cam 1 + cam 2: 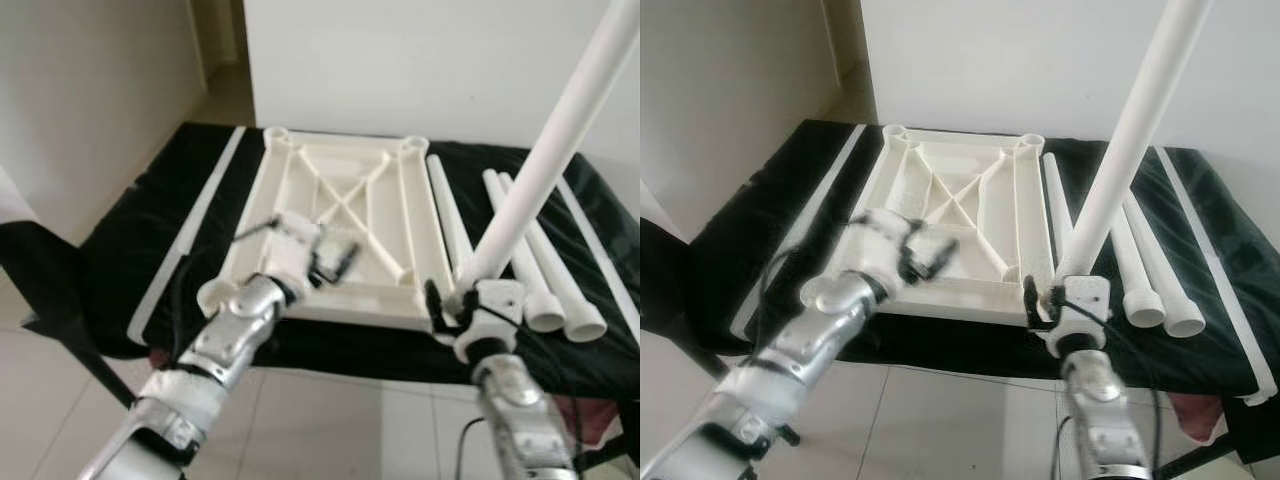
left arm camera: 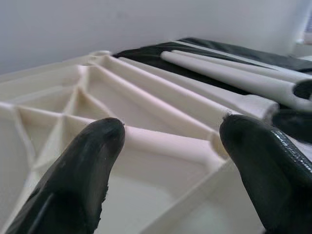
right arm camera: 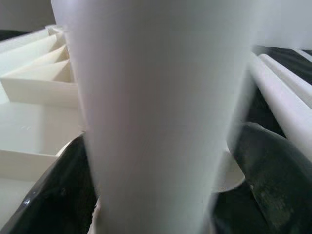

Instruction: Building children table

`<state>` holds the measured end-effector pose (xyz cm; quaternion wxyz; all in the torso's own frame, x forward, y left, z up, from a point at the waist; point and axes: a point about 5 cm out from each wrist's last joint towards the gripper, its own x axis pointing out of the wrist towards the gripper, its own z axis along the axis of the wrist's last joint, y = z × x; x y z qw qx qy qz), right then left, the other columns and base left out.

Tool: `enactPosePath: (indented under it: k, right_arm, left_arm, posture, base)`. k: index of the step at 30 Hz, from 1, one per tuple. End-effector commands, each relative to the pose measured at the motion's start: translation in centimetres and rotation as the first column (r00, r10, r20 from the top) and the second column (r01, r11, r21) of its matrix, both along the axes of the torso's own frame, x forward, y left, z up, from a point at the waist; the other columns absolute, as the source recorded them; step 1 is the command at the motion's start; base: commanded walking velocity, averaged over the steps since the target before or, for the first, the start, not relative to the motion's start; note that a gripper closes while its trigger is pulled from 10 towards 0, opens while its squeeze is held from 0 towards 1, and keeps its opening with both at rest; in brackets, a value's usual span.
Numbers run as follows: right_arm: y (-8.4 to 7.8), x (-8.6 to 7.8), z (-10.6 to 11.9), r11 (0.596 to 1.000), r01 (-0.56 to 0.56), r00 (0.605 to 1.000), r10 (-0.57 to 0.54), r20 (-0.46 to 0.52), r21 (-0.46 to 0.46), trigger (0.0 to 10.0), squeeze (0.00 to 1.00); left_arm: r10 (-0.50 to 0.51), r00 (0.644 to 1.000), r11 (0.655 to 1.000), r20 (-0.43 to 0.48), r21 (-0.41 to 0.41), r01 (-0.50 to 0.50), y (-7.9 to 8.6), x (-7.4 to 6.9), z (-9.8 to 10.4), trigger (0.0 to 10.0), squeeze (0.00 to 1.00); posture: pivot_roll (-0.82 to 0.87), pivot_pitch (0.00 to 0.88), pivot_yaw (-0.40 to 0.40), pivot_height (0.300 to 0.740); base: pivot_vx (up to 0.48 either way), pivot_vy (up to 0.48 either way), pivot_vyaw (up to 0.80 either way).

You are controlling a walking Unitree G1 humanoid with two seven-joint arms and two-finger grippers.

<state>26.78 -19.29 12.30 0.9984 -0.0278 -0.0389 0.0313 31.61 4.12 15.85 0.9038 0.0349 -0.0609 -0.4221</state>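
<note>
Now the cream tabletop lies upside down on the black-covered worktop, ribs facing up. Just beside it, the right gripper is clamped on a white leg, holding it upright and tilted at the tabletop's near right corner. Three more legs lie alongside. Over the tabletop's near edge, the left gripper hovers, fingers apart.
</note>
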Motion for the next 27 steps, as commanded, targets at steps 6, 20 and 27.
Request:
enactPosePath:
  k: [6,20,27]
  right_arm:
    - [-1.0,0.8,0.6,0.965,-0.247,0.969,0.247,-0.020,-0.084,10.0,0.00]
    - [-1.8,2.2,-0.4,0.900,-0.418,0.907,0.406,-0.115,-0.121,0.0,0.00]
    - [-2.2,2.4,-0.7,0.907,-0.406,0.912,0.394,-0.112,-0.111,0.0,0.00]
  left_arm:
    - [-0.375,0.926,0.923,-0.051,0.071,0.378,-1.7,-3.7,-0.5,10.0,0.00]
    - [-0.545,0.826,0.814,-0.147,0.143,0.563,-1.6,-5.8,-1.9,10.0,0.00]
    - [-0.536,0.827,0.815,-0.169,0.149,0.559,-1.6,-6.1,-1.9,10.0,0.00]
  posture:
    - [-0.02,0.000,0.017,0.740]
    - [-0.01,0.000,0.011,0.740]
    - [-0.01,0.000,0.010,0.740]
  base:
    - [0.000,0.000,0.00]
    - [0.000,0.000,0.00]
    - [0.000,0.000,0.00]
